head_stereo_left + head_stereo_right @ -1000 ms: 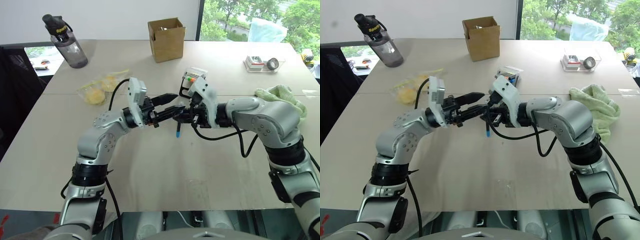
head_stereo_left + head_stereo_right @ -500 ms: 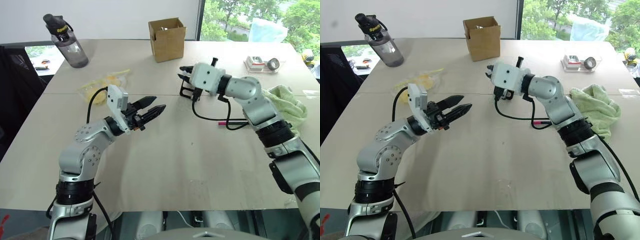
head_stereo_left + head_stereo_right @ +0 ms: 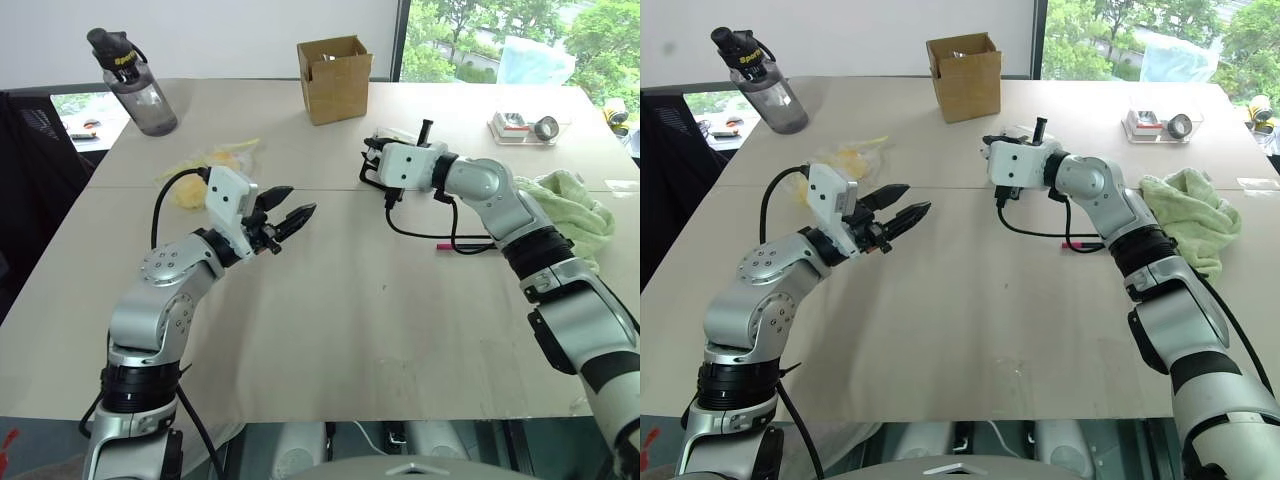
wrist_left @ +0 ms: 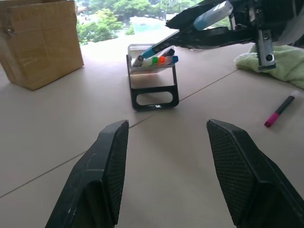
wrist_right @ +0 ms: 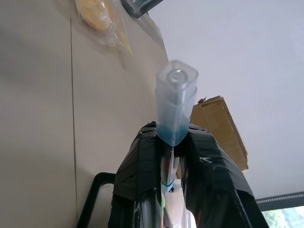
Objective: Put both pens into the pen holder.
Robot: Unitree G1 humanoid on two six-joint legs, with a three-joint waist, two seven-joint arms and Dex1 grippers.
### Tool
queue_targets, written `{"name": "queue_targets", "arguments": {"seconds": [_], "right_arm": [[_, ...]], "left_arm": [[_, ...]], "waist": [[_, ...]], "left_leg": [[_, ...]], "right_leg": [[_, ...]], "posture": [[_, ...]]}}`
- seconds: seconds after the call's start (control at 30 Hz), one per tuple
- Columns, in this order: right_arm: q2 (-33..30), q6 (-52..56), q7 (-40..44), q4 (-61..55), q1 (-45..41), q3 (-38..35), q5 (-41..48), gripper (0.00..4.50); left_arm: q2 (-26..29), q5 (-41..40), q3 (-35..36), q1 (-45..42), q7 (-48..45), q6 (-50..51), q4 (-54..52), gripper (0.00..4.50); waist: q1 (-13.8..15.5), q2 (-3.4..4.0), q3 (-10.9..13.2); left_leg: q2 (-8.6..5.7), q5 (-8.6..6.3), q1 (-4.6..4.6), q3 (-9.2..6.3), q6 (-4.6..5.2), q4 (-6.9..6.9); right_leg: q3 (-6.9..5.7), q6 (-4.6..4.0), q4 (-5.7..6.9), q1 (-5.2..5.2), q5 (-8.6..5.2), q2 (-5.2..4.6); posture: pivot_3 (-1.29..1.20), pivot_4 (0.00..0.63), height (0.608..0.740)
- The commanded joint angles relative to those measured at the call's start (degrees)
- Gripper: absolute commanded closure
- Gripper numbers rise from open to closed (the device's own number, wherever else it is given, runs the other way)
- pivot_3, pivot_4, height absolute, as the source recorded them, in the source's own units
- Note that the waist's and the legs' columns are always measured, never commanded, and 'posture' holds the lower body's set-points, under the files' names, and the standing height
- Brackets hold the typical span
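Left eye: we see the left gripper (image 3: 292,216) spread, empty; pink pen (image 3: 463,243) lying on the table (image 3: 330,330).
Left wrist: blue pen (image 4: 156,49) slanting into the pen holder (image 4: 153,78).
Right wrist: right gripper (image 5: 172,142) pinching the blue pen.

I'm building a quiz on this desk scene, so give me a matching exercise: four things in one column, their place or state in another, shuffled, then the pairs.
Things:
1. blue-ended pen
2. pink-ended pen
3. left gripper
4. pen holder

Places or states:
A. open, holding nothing
B. lying on the table
C. clamped in the right gripper
D. standing in front of the cardboard box

Pairs: 1-C, 2-B, 3-A, 4-D
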Motion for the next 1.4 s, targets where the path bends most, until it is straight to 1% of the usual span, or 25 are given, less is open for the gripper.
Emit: {"name": "queue_targets", "arguments": {"seconds": [0.03,0.17,0.3,0.43,0.73,1.2,1.27,1.33,1.4], "right_arm": [[-0.14,-0.68,-1.04,-0.14,-1.69,-2.29,-0.43,4.39],[-0.06,-0.65,-1.34,-0.5,-1.47,-2.7,-0.53,4.39],[0.55,-0.3,-0.43,-3.93,-0.68,-4.22,2.05,4.39],[0.35,0.54,-1.63,-4.79,-0.79,-5.35,1.17,4.39],[1.24,1.66,-1.71,-1.6,-1.47,-5.4,0.36,4.39],[3.87,0.75,-4.71,9.37,-6.02,-4.96,-1.64,4.39],[4.33,1.4,-5.62,11.49,-7.28,-4.73,-2.48,3.35],[4.76,2.04,-6.12,13.23,-8.27,-4.54,-3.11,2.6],[5.28,2.08,-6.9,14.84,-9.11,-4.45,-3.64,1.6]], "left_arm": [[0.19,0.19,0.24,-1.19,0.05,-1.15,-1.04,1.82],[0.12,-0.02,0.04,-1.76,-0.21,-1.15,-0.96,1.82],[0.72,0.43,-0.29,-1.77,-0.78,-1.46,-0.93,1.82],[0.57,0.6,-0.28,-1.85,-0.94,-1.62,-0.68,1.82],[0.25,0.84,-0.39,-3.2,-0.95,-2.18,0.2,1.82],[0.37,1.95,0.44,-4.9,1.63,-1.59,1.46,1.82],[0.13,2.05,0.3,-5.03,1.96,-1.57,1.27,1.78],[-0.1,2.12,0.04,-5.19,2.25,-1.56,1.11,1.78],[-0.27,2.14,-0.24,-5.46,2.55,-1.49,0.88,1.78]], "waist": [[0.0,0.0,0.0],[-0.01,0.0,0.0],[-0.03,0.0,0.0],[-0.05,0.0,0.0],[-0.1,0.0,0.0],[-0.1,0.0,0.0],[-0.13,0.01,0.01],[-0.17,0.01,0.01],[-0.16,0.01,0.01]], "left_leg": [[0.0,0.0,0.0,0.0,0.0,0.0],[0.0,0.0,0.0,0.0,0.0,0.0],[0.0,0.0,0.0,0.0,0.0,0.0],[0.0,0.0,0.0,0.0,0.0,0.0],[0.0,0.0,0.0,0.02,0.0,0.0],[0.0,0.01,0.01,0.03,-0.01,0.0],[0.0,0.01,0.0,0.04,-0.01,0.0],[0.0,0.01,0.0,0.04,-0.02,0.0],[0.0,0.01,0.01,0.03,-0.02,-0.01]], "right_leg": [[0.0,0.0,0.0,0.0,0.0,0.0],[-0.01,0.0,0.01,0.0,0.0,0.0],[-0.01,0.0,0.01,0.0,0.0,-0.01],[-0.01,0.0,0.01,0.0,0.0,-0.01],[-0.01,0.0,0.02,0.0,0.0,-0.01],[-0.01,0.0,0.03,0.0,0.0,-0.01],[-0.01,0.0,0.02,0.0,0.0,-0.02],[-0.01,0.0,0.02,-0.01,0.0,-0.02],[-0.01,0.0,0.03,-0.01,0.0,-0.01]], "posture": [[0.0,0.15,0.736],[0.0,0.15,0.736],[0.0,0.15,0.736],[0.0,0.15,0.736],[0.0,0.15,0.736],[0.0,0.15,0.736],[0.0,0.15,0.736],[0.0,0.15,0.736],[0.0,0.15,0.736]]}}
